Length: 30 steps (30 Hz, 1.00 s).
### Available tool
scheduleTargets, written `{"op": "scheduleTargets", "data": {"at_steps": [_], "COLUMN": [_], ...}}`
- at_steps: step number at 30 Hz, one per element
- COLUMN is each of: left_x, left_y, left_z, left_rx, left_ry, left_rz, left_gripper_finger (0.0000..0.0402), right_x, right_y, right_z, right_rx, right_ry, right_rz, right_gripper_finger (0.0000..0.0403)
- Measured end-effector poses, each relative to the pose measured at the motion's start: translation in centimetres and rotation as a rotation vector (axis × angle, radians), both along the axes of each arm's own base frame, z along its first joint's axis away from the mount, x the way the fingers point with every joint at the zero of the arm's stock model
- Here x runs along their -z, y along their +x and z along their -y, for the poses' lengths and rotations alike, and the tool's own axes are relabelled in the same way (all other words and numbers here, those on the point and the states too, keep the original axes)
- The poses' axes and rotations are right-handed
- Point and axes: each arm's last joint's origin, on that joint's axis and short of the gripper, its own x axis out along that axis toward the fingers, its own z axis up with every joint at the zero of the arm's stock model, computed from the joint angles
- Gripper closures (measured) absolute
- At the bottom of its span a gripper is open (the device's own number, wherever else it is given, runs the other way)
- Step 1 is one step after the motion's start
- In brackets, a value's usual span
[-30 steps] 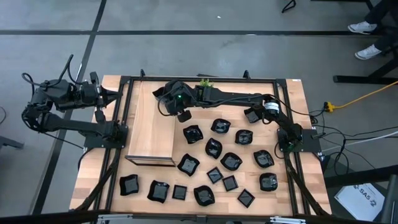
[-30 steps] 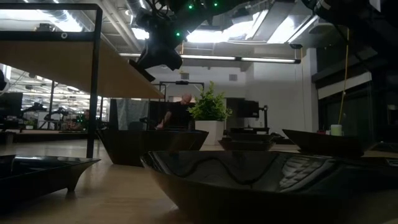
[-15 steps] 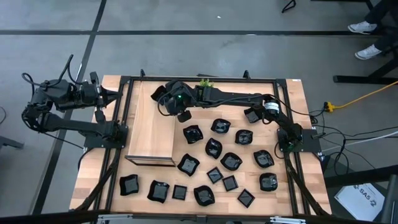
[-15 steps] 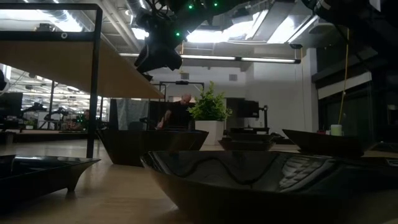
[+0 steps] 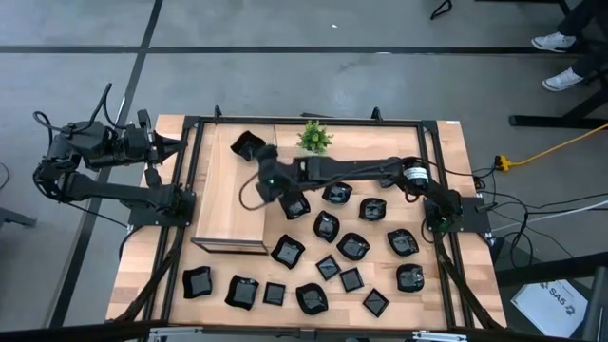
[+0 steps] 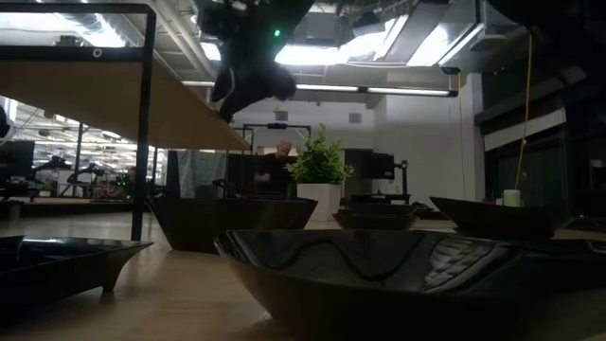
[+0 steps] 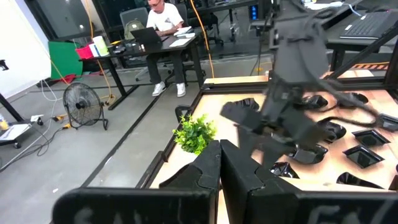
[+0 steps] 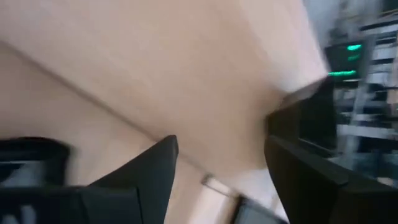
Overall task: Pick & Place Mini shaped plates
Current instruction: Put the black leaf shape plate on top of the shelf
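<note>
Plate sits on the raised board, right claw spread beside it

One mini shaped plate (image 5: 246,146) lies on the raised wooden board (image 5: 233,204), near the board's far end and close to its edge on the plant side. From above it reads as a roughly square dish turned cornerwise, with no clear long axis. The right gripper (image 5: 276,188) is apart from it, nearer the middle of the table, over the board's edge just beside another dish (image 5: 296,205). Its fingers (image 8: 140,174) stand wide apart with nothing between them; the right wrist view shows pale wood past them and a dark dish at the left.

The rest of the mini shaped plates (image 5: 353,246) are scattered over the table (image 5: 456,152) to the right of the board and along the near edge, flat and rims up. The small green plant (image 5: 314,136) stands at the far edge.

The left gripper (image 7: 220,163) waits off the table's left side, fingers pressed together, empty
</note>
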Motion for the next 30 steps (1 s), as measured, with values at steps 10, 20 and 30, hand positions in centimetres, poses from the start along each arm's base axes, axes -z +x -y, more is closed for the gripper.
{"op": "scheduleTargets", "data": {"at_steps": [10, 20, 30], "left_x": [0.0, 0.0, 0.0], "left_y": [0.0, 0.0, 0.0], "left_z": [0.0, 0.0, 0.0], "left_rx": [0.0, 0.0, 0.0], "left_ry": [0.0, 0.0, 0.0], "left_rz": [0.0, 0.0, 0.0], "left_gripper_finger": [0.0398, 0.0398, 0.0398], "right_x": [-2.8, -6.0, -4.1], "right_y": [-4.1, -7.9, -10.6], "right_z": [-1.7, -3.2, -4.0], "right_rx": [0.147, 0.267, 0.401], "right_ry": [0.269, 0.368, 0.405], "right_rz": [-0.088, -0.124, -0.198], "right_gripper_finger": [0.0159, 0.0159, 0.0159]}}
